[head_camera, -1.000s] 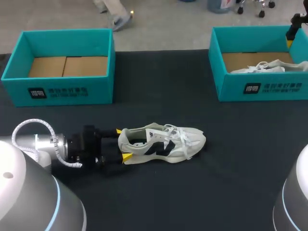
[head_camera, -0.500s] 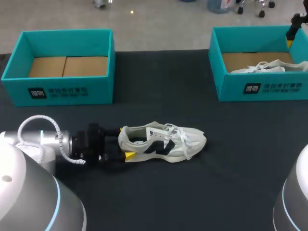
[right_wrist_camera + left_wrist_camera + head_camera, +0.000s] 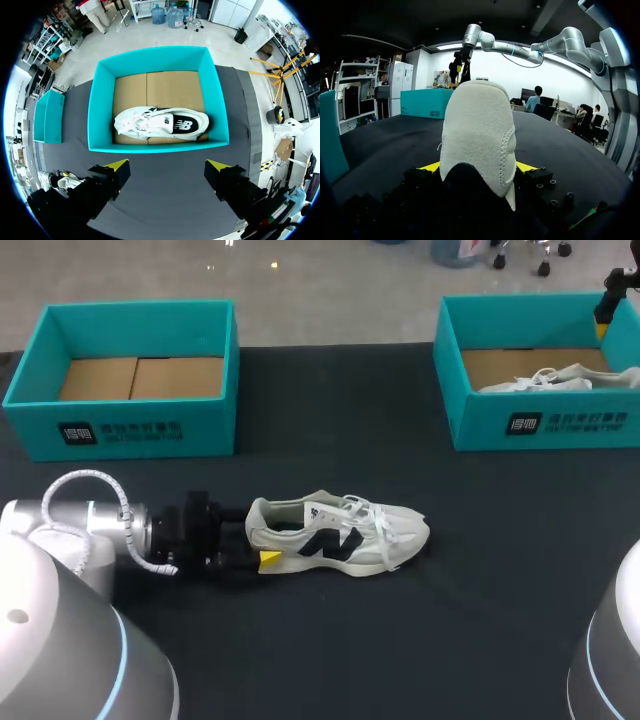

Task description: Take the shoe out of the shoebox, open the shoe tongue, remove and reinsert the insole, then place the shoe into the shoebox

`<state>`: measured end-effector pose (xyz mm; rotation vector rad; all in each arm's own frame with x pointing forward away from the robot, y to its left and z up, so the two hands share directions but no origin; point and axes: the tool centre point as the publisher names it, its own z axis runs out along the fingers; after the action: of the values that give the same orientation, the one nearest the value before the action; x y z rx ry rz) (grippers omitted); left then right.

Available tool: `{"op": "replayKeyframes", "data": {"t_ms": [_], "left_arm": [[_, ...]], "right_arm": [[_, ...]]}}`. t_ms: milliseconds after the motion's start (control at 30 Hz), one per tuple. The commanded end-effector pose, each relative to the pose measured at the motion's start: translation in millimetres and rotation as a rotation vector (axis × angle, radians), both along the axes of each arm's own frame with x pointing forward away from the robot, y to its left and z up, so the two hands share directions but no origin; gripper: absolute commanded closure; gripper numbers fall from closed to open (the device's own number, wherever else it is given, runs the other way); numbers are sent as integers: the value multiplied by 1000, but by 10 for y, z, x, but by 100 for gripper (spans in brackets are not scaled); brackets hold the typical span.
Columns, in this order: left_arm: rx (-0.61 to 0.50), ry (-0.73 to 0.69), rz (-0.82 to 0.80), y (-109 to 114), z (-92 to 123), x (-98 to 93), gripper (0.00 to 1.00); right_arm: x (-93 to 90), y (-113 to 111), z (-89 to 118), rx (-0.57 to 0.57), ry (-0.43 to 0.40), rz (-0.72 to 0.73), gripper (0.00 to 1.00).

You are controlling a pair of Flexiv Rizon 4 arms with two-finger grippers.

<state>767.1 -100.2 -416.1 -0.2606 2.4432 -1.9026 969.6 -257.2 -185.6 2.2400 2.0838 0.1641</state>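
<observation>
A white sneaker with a dark side logo lies on the black table, toe pointing right. My left gripper is at its heel, open, one finger on each side. The near yellow tip lies against the sole; the heel hides the far one. In the left wrist view the heel fills the space between both yellow tips. My right gripper hangs open and empty high above the right teal shoebox, where a second white sneaker lies.
An empty teal shoebox stands at the back left. The right shoebox stands at the back right, with my right arm above its far corner. Bare black tabletop lies between the boxes and around the sneaker.
My left gripper has slid forward along the sneaker's heel, and its fingers have drawn closer together. The far tip is now hidden. The right arm has not moved.
</observation>
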Motion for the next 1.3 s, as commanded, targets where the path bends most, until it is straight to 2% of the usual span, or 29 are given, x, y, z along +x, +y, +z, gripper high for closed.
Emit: {"op": "replayKeyframes", "data": {"t_ms": [33, 1200, 1300], "left_arm": [[-3, 2, -26, 20, -14, 20, 100], [4, -6, -35, 44, -5, -1, 100], [4, -6, -35, 44, -5, -1, 100]], "right_arm": [[3, -1, 1, 0, 0, -1, 0], [3, -1, 1, 0, 0, -1, 0], [22, 36, 97, -17, -8, -62, 0]]}}
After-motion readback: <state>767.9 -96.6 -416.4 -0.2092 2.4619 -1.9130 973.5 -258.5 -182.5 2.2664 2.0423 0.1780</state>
